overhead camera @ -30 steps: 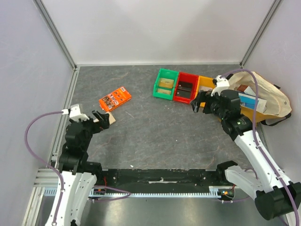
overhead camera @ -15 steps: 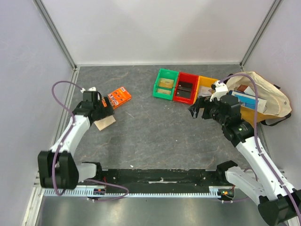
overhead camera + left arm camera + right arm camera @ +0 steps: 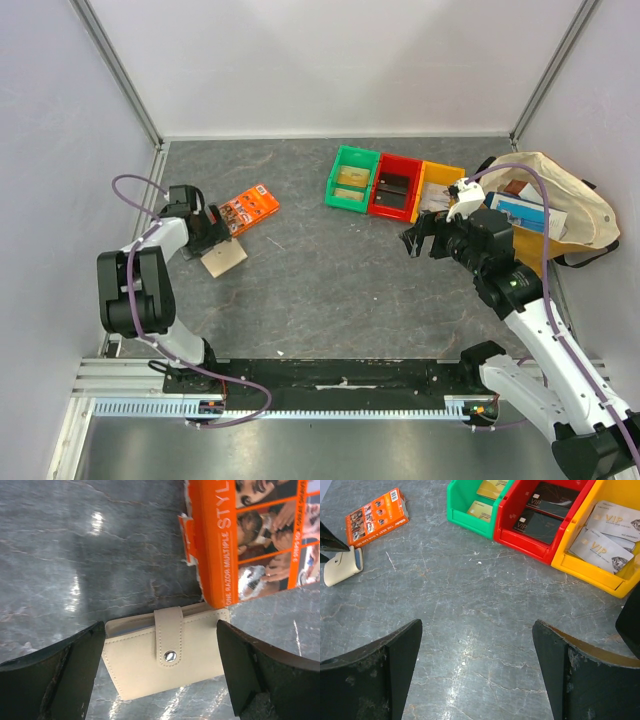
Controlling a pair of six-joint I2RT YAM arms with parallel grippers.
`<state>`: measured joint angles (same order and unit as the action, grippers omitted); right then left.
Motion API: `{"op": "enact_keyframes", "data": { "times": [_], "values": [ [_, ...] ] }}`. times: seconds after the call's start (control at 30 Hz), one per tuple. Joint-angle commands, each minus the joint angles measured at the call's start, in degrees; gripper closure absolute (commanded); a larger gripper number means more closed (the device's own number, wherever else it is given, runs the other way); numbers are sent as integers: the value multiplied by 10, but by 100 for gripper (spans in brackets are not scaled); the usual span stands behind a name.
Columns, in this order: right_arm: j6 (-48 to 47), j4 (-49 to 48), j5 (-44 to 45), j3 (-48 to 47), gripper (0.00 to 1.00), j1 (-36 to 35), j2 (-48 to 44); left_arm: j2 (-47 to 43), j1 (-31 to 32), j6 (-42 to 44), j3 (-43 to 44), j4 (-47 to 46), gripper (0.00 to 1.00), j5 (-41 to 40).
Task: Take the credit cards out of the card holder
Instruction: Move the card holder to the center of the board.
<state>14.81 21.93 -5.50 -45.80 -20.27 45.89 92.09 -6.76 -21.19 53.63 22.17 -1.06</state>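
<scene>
The card holder (image 3: 224, 257) is a small beige wallet lying flat on the grey table at the left, its tab snapped shut (image 3: 165, 660). It also shows small at the far left of the right wrist view (image 3: 342, 566). My left gripper (image 3: 205, 232) hangs over it, open, one finger on each side of the holder (image 3: 161, 632) and not touching it. The credit cards are hidden inside the shut holder. My right gripper (image 3: 425, 232) is open above bare table right of centre (image 3: 477, 627), with nothing between its fingers.
An orange picture packet (image 3: 245, 208) lies right behind the holder, its edge touching it (image 3: 250, 540). Green (image 3: 352, 180), red (image 3: 395, 187) and yellow (image 3: 437, 180) bins hold cards at the back. A cloth bag (image 3: 560, 210) sits at the far right.
My left arm has swung out to the left and brought its open gripper down over the card holder. The right gripper has drifted slightly forward and stayed open.
</scene>
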Motion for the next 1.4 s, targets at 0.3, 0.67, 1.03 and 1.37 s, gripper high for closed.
{"op": "enact_keyframes", "data": {
  "times": [0.3, 0.67, 1.03, 1.37],
  "values": [
    [-11, -7, -11, -1, 2, -3, -5, -16, 182, 102, 20, 12, 3, 145],
    [-20, -11, -86, 1, 2, -11, 15, -2, 384, 144, 45, -19, 3, 213],
    [19, -45, -115, 20, 2, -49, 75, -121, 387, -77, -52, -137, 10, -27],
    [151, -173, -109, 59, 4, -104, 169, -46, 398, -98, -27, -128, 18, -35]
  ]
}}
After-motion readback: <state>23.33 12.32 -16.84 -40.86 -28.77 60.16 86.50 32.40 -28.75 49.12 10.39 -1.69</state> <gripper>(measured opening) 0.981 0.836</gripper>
